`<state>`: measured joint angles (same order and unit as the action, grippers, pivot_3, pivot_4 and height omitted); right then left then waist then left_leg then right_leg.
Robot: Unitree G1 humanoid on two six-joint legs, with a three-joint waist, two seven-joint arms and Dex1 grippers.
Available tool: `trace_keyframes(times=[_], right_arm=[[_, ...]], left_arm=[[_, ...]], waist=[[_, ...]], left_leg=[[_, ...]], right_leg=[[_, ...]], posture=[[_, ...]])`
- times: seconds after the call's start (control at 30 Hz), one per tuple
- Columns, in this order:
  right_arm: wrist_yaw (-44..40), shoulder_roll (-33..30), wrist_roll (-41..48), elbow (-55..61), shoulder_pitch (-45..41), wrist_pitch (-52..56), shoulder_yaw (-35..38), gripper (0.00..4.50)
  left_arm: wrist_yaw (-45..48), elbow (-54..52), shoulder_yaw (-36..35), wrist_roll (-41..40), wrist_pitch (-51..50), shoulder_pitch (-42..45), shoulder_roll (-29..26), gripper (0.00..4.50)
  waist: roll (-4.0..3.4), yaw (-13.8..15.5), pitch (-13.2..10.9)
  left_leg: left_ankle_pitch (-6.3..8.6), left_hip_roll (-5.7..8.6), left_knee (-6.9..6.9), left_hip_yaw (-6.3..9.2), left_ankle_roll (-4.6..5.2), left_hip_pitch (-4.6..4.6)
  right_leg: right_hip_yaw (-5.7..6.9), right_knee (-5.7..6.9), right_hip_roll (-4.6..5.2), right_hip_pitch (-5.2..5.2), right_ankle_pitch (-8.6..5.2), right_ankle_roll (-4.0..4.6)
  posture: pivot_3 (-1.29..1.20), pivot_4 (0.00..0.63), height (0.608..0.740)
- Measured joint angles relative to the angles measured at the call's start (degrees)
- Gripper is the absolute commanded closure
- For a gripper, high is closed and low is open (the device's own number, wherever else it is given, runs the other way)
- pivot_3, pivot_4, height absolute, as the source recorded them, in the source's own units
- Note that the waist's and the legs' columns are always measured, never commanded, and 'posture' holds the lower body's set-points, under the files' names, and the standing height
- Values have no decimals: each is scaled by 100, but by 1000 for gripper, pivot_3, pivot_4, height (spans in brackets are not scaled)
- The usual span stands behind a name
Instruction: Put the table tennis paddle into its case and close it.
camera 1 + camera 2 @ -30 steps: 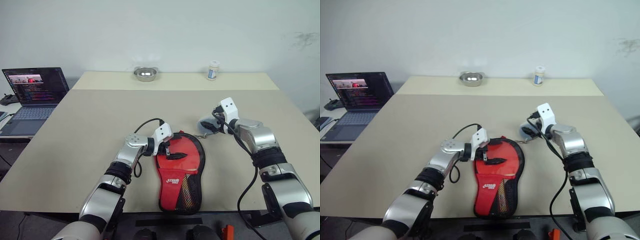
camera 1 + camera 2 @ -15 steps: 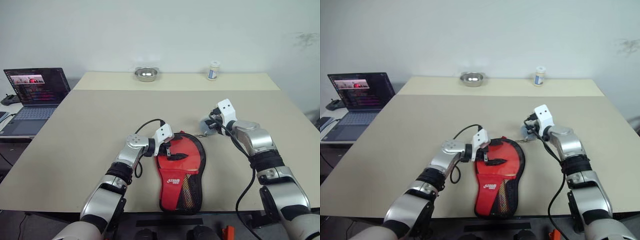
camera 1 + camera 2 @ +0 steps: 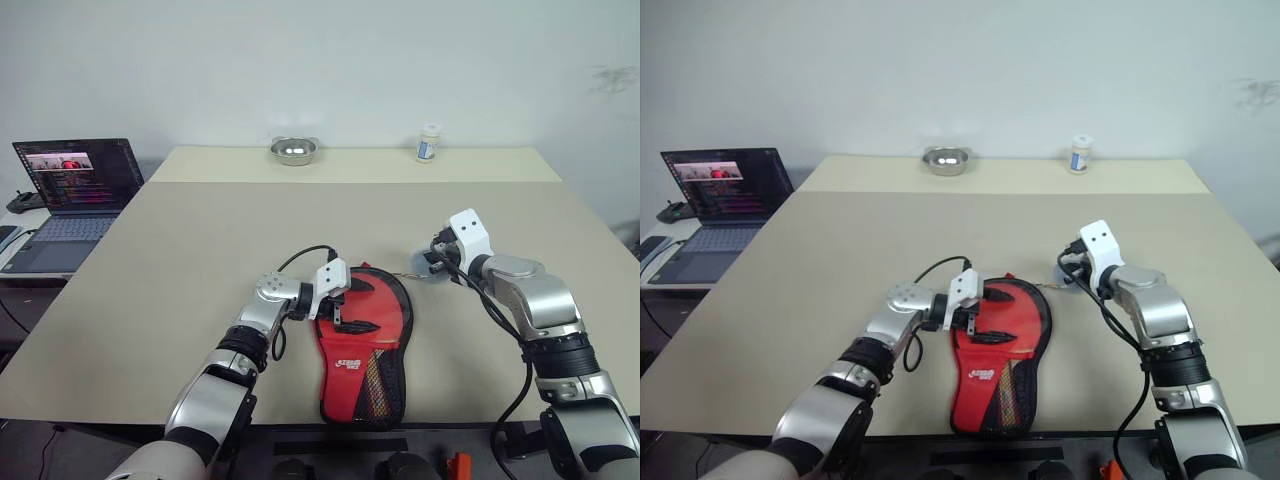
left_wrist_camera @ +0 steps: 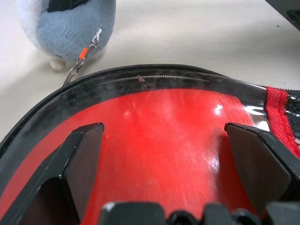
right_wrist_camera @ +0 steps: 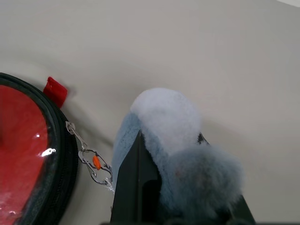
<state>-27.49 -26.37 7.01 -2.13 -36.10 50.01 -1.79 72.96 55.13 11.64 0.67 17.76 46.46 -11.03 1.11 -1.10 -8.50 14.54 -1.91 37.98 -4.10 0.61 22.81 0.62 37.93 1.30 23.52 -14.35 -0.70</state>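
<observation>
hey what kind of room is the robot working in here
Probably a lab or office test room: a bare beige table against a plain white wall, with an open laptop on a side desk showing what looks like video.

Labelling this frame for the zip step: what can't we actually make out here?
- Paddle: inside the case; only its red face can be seen, through the clear window.
- Zip state: far edge only in the left wrist view; slider not seen.
- Right gripper: fingertips buried in the fluffy blue charm.
- Jar label: too small.
</observation>
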Motion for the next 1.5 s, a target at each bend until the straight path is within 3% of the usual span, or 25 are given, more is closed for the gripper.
trace_keyframes(times=[0.37, 0.63, 0.83, 1.2, 1.5], right_arm=[[-124, -894, 154, 1450, 1095, 875, 199, 4278], [-1056, -2193, 1258, 3910, 2807, 2120, 688, 4295], [-1363, -2588, 2014, 5095, 3496, 2503, 1073, 4297], [-1251, -3182, 2369, 5938, 4899, 1894, 1207, 4301], [-766, -3276, 2885, 5951, 5116, 1572, 884, 4311]], left_arm=[[-496, 503, 62, 92, 402, 78, 200, 0], [-612, 671, 63, 130, 215, 156, 358, 0], [-605, 713, 65, 133, 141, 178, 392, 0], [-777, 781, 194, 162, 140, 287, 452, 0], [-974, 844, 271, 209, 140, 277, 457, 0]], waist=[[1, 155, 99], [-19, 247, 128], [-14, 257, 130], [6, 361, 153], [46, 344, 178]], left_leg=[[3, 17, 1, 21, 8, -10], [6, 22, -4, 48, 18, 7], [8, 23, -7, 90, 16, 3], [87, 79, -6, 182, 23, 2], [117, 94, -5, 218, 25, -68]], right_leg=[[17, -31, 17, -33, -2, -12], [43, -90, 19, -52, -1, -18], [91, -106, 51, -66, -14, -13], [179, -116, 93, -146, -119, -70], [221, -122, 140, -209, -164, -73]], posture=[[0, 150, 740], [0, 150, 740], [0, 150, 740], [0, 150, 740], [0, 150, 740]])
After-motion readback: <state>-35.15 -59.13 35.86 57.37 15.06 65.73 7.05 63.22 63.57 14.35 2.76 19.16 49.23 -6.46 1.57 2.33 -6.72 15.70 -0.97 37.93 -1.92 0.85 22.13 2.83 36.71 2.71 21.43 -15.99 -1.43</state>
